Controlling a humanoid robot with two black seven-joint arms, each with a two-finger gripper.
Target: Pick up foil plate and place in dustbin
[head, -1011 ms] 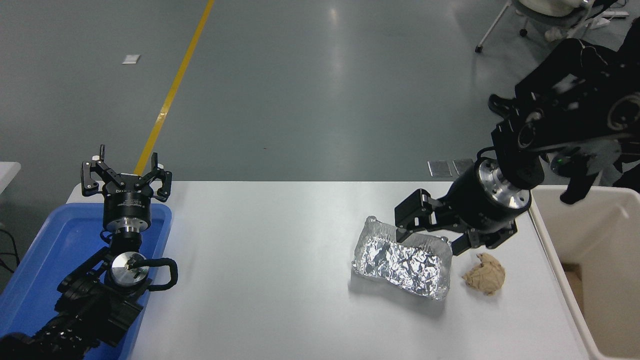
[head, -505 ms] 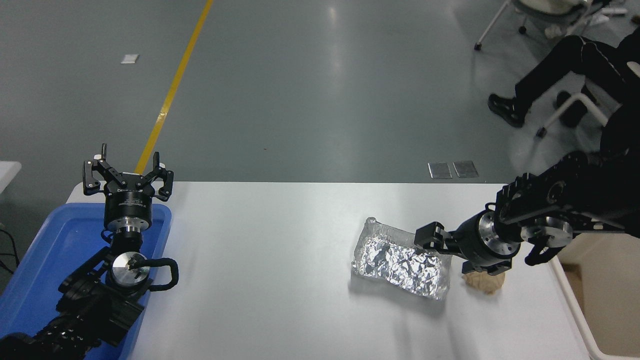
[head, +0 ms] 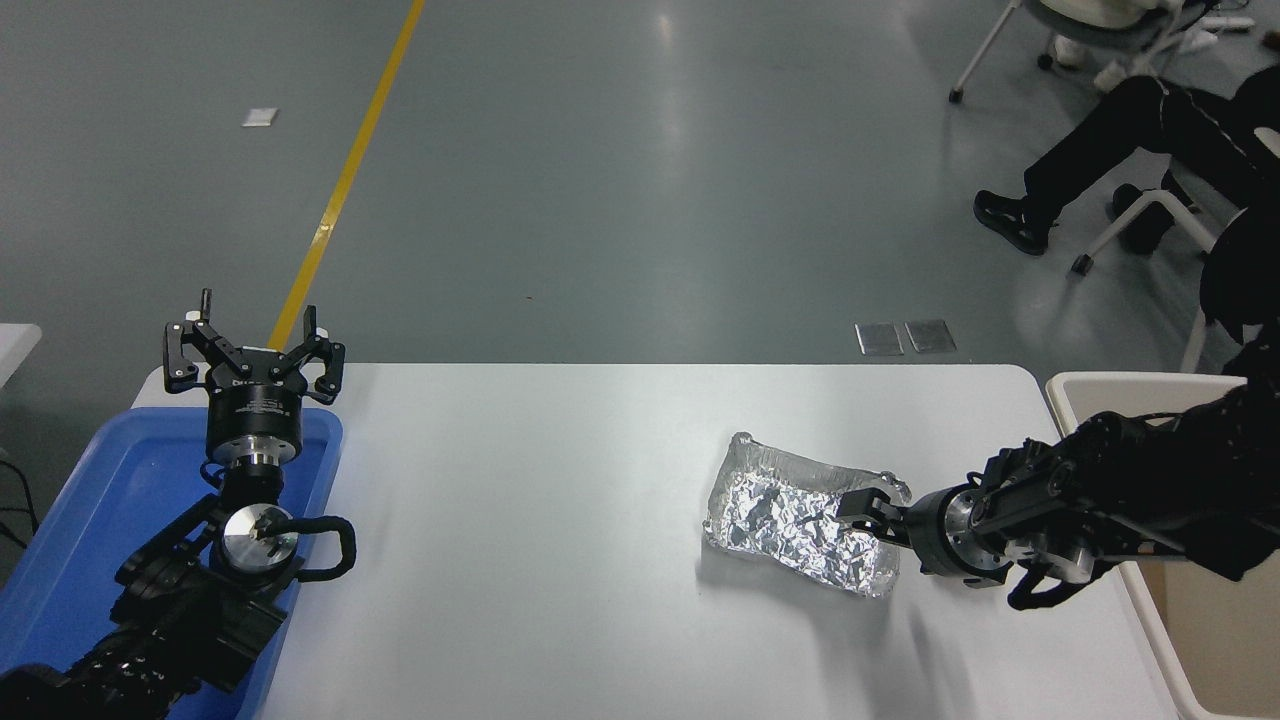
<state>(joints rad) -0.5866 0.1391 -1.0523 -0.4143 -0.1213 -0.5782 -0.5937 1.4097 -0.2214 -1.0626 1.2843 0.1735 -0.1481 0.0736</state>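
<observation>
So the white table took up most of the near half of the shot, with grey floor behind it and a yellow line running off to the far left. Your dustbin sat off the table's right end, cream with that thick rounded rim, and only part of it showed because the right arm crossed over it. On the left end there was a blue tray hanging at the table's near left corner, and your left arm was parked over it with the left gripper pointing away from you, fingers spread wide with nothing in them.

A person in dark trousers sat on a chair at the far right, well away from the table.

The foil plate lay flat on the table, right of centre, crinkled and shiny, still well short of the bin. Your right arm came in low from the right edge, lying almost level with the tabletop, and the right gripper was at the plate's right end rim. One finger showed on top of the foil there, but I honestly couldn't tell if the jaws had clamped on the rim or were just sitting around it
</observation>
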